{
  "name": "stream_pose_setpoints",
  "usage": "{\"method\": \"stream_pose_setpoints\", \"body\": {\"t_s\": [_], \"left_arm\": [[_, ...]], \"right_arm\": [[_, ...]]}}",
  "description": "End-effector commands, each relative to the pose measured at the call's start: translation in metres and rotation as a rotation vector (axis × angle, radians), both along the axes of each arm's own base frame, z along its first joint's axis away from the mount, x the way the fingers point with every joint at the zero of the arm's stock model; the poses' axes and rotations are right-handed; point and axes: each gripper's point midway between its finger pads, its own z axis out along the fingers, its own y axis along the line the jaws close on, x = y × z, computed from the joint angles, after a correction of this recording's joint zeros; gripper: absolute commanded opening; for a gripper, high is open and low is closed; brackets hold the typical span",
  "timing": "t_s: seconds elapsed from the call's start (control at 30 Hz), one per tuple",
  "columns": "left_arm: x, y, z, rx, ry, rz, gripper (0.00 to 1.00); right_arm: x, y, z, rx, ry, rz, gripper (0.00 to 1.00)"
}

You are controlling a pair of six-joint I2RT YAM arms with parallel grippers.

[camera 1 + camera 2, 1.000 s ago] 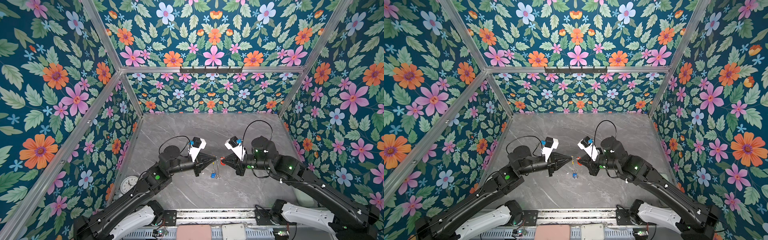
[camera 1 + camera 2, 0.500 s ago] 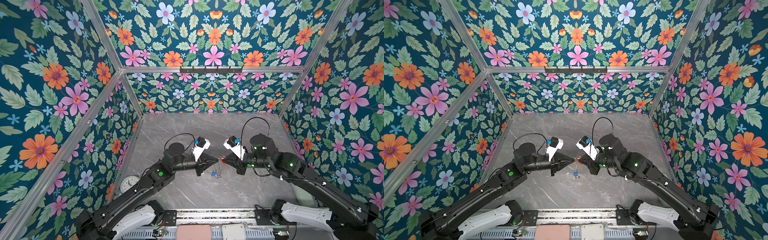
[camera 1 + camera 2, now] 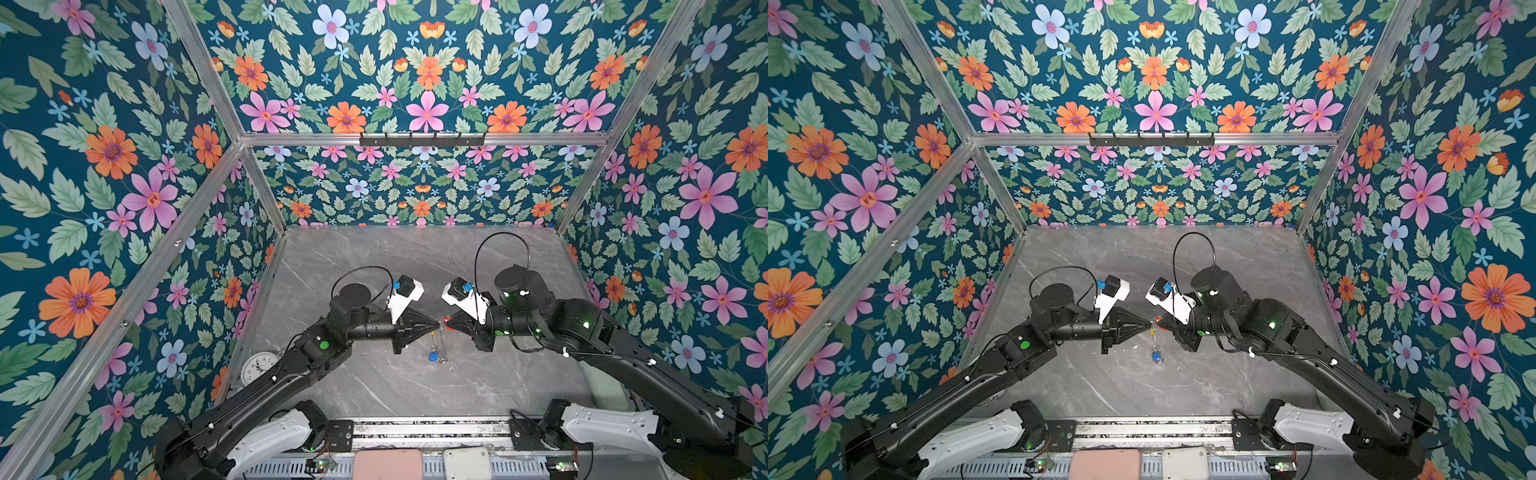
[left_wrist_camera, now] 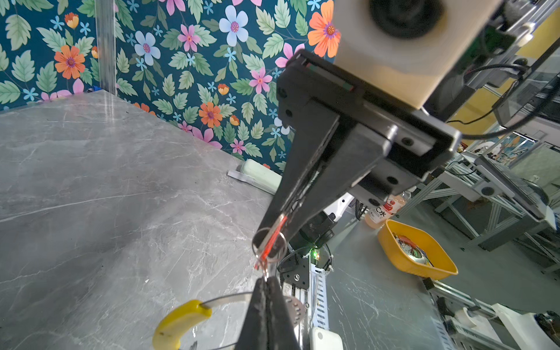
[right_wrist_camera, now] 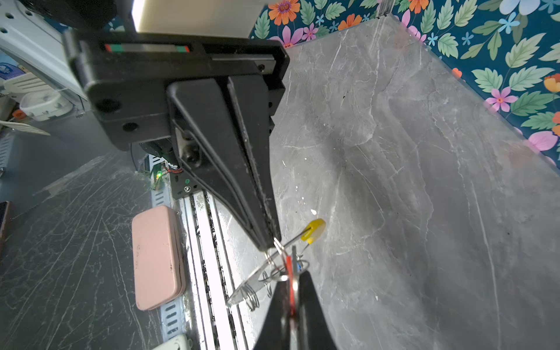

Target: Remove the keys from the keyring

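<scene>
Above the table's middle my left gripper (image 3: 437,326) and right gripper (image 3: 452,324) meet tip to tip. The right gripper (image 5: 289,283) is shut on the red key (image 5: 290,271), seen red between the tips in both top views (image 3: 1157,320). The left gripper (image 4: 266,280) is shut on the keyring at a small silver loop (image 4: 265,271) linked to the red key (image 4: 271,241). The keyring (image 3: 439,347) hangs below the tips, its yellow segment (image 4: 178,322) beside my left fingers. At its lower end dangles the blue key (image 3: 433,356).
A small clock (image 3: 259,368) lies by the left wall and a pale green case (image 4: 262,175) by the right wall. A pink case (image 3: 386,463) and a white box (image 3: 465,461) sit on the front rail. A black hook rail (image 3: 422,139) runs high along the back wall.
The left arm's wrist has shifted slightly back and to the right. Both grippers stay shut tip to tip, with the ring and blue key hanging below.
</scene>
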Motion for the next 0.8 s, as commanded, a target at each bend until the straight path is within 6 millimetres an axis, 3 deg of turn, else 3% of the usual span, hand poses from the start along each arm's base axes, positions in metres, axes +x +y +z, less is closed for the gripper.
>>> {"method": "stream_pose_setpoints", "body": {"t_s": [0.0, 0.77], "left_arm": [[-0.006, -0.001, 0.001, -0.001, -0.014, -0.042, 0.00], [-0.019, -0.004, 0.020, -0.165, -0.008, -0.125, 0.00]], "right_arm": [[0.008, 0.001, 0.009, -0.009, -0.073, -0.003, 0.00], [0.010, 0.017, 0.041, 0.032, -0.227, 0.073, 0.00]]}}
